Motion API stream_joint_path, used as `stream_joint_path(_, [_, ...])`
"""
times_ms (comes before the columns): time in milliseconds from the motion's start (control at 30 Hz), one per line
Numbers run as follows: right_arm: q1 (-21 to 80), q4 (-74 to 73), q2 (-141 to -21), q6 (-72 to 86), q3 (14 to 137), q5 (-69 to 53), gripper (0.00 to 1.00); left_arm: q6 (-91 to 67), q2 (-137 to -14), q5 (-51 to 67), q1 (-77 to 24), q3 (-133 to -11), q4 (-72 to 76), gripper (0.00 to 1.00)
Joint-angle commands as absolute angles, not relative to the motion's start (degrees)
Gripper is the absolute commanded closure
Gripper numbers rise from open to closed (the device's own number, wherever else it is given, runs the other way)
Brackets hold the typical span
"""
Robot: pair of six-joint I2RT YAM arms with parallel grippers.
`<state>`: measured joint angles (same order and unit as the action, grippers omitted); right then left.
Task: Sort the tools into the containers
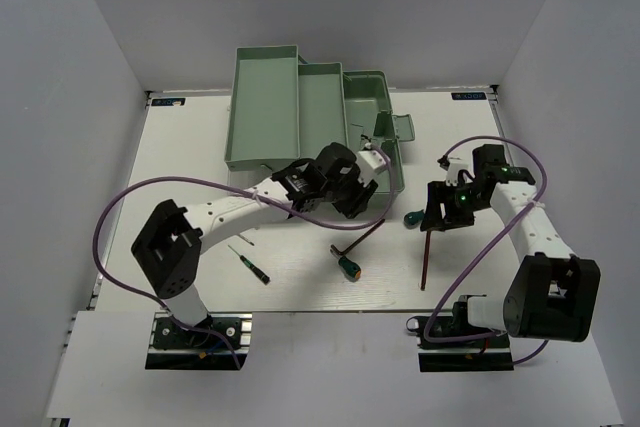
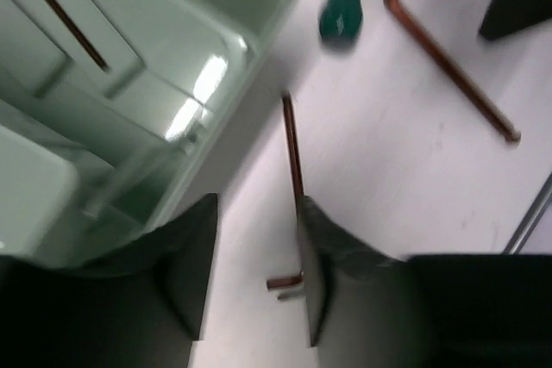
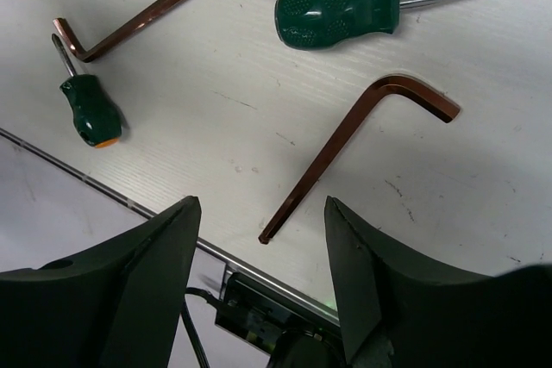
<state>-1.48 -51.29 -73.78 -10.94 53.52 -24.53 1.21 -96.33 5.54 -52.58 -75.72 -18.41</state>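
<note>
The toolbox (image 2: 198, 32) sits just beyond the left gripper (image 2: 259, 204), a hex key (image 2: 293, 161) lies on the table (image 1: 190, 167) beneath its right finger, and below the right gripper (image 3: 260, 204) lies a second hex key (image 3: 362, 148), a stubby screwdriver (image 3: 341, 10) beyond it.

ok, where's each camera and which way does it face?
Top external: above, behind the bases, looking down on pale green rectangular toolbox; left arm, right arm show.
Left wrist: on left arm, facing down at toolbox corner and thin brown hex key; dark left fingers show.
Right wrist: facing down at stubby green-handled screwdriver and bent brown hex key; dark right fingers show.
Shared: both wrists likely see that screwdriver.
</note>
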Motion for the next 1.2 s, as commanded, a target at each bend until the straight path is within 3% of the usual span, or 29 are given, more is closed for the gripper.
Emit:
stream_joint_path(0, [-1.76,-51.42,-74.62,-11.6,53.26,-26.54,0.34,2.2,-95.1,10.54,-52.91,-72.25,-20.57,0.45])
stream_joint_path(200, [-1.76,-50.8,-76.46,-10.46,53.96,-26.98,0.33,0.97,-95.62,11.17,-54.49,-66.63,-17.94,0.45])
stream_joint_path(733, [-1.67,-50.45,-76.46,-9.14,53.44,-27.16,0.33,0.44,-110.65,4.76,-59.67,-70.92,-19.24,0.47])
stream_joint_path(867, [-1.76,-50.27,-76.2,-8.97,53.52,-27.25,0.33,0.44,-113.12,1.33,-60.29,-72.25,-21.53,0.64])
stream_joint_path(900, [-1.76,-50.1,-76.03,-8.96,53.44,-27.25,0.33,0.44,-113.72,0.54,-60.9,-72.25,-22.4,0.75])
stream_joint_path(1000, [-1.76,-50.01,-76.03,-8.7,53.44,-27.51,0.33,0.44,-114.87,-2.63,-61.96,-72.25,-23.82,0.93])
stream_joint_path(1167, [-1.85,-49.49,-75.85,-7.91,53.09,-28.3,0.33,-0.79,-116.19,-9.84,-63.19,-73.56,-26.19,1.0])
